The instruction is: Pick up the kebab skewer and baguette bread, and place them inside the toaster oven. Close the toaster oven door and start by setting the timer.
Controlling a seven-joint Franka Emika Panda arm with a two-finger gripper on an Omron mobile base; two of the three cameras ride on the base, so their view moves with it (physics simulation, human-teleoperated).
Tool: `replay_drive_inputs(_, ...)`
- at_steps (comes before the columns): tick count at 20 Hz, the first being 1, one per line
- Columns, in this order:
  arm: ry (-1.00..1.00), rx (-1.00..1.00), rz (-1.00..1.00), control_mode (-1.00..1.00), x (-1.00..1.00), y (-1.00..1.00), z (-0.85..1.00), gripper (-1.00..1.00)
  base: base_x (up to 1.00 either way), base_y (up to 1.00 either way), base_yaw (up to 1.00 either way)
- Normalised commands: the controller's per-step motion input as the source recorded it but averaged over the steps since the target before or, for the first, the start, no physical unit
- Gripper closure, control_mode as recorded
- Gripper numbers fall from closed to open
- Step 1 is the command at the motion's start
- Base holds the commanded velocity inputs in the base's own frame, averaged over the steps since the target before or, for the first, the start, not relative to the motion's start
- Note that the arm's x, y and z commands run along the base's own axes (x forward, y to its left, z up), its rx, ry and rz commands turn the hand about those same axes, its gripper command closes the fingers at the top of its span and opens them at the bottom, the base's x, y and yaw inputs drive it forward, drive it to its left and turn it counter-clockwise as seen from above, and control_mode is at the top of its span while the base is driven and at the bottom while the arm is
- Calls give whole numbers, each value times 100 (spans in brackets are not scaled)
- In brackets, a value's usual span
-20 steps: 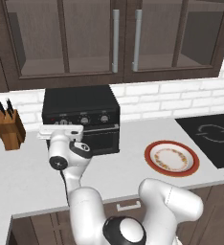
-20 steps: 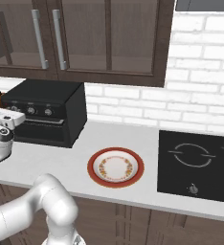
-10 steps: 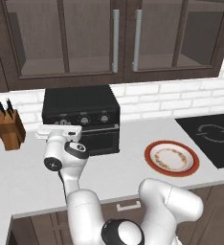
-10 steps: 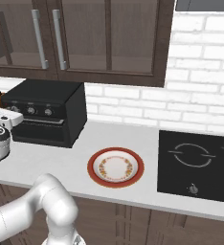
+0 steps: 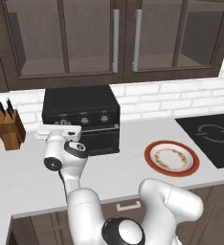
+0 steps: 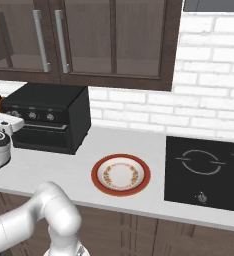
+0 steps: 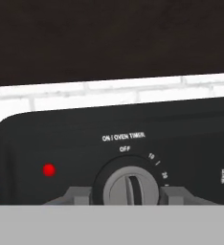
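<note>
Toaster oven (image 5: 81, 122) between knife block (image 5: 8, 128) and plate (image 5: 171, 158)

Toaster oven (image 7: 61, 143) panel — "ON / OVEN TIMER"; "OFF"; dial numbers "10", "20".

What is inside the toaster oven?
Cannot be seen: the toaster oven has its door shut, and the dark glass shows nothing. The gripper brackets the timer knob.

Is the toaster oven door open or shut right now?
Shut. The toaster oven door stands upright, flush with the front of the toaster oven below the knob row, and the right base view shows the same.
</note>
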Motion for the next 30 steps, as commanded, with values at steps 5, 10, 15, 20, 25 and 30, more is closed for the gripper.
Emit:
replay_drive_inputs(5, 0, 13, -2, -100, 13, 0, -2, 100, 0, 0, 0)
replay_drive_inputs(10, 0, 18, -2, -100, 16, 0, -8, 100, 0, 0, 0)
replay_drive_inputs(15, 0, 22, -1, -100, 22, 0, -14, 100, 0, 0, 0)
replay_drive_inputs(20, -4, 20, 0, -100, 22, 0, -19, 100, 0, 0, 0)
replay_drive_inputs(25, -10, 19, 0, -100, 22, 0, -13, 100, 0, 0, 0)
replay_drive_inputs(30, -13, 19, 0, -100, 18, -4, -12, 100, 0, 0, 0)
